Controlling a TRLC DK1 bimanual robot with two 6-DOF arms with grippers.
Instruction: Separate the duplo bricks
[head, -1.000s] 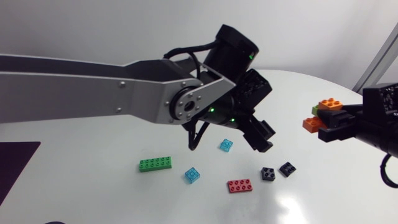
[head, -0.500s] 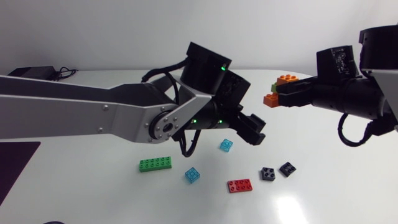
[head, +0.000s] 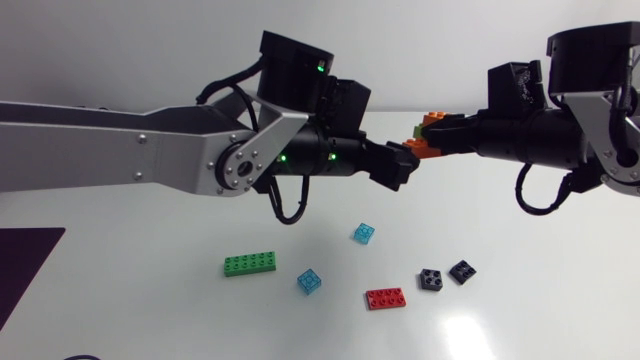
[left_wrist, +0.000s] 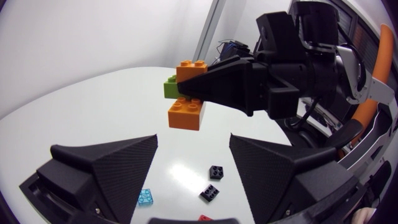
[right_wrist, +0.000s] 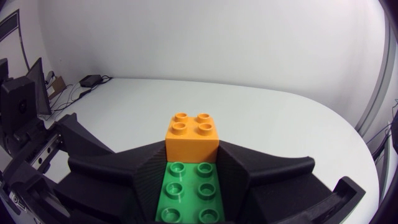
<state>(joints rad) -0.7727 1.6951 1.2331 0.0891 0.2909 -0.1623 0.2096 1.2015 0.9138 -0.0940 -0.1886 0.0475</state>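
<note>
One brick stack (left_wrist: 184, 112) pinched by right hand (head: 452, 134).

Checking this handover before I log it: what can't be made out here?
Head view: the brick stack is partly hidden between the left tool and the right tool; whether the left tool touches it cannot be judged there.
Right wrist view: the lower orange brick is hidden under the green brick.
Left wrist view: the red brick is cut off by the edge.
</note>
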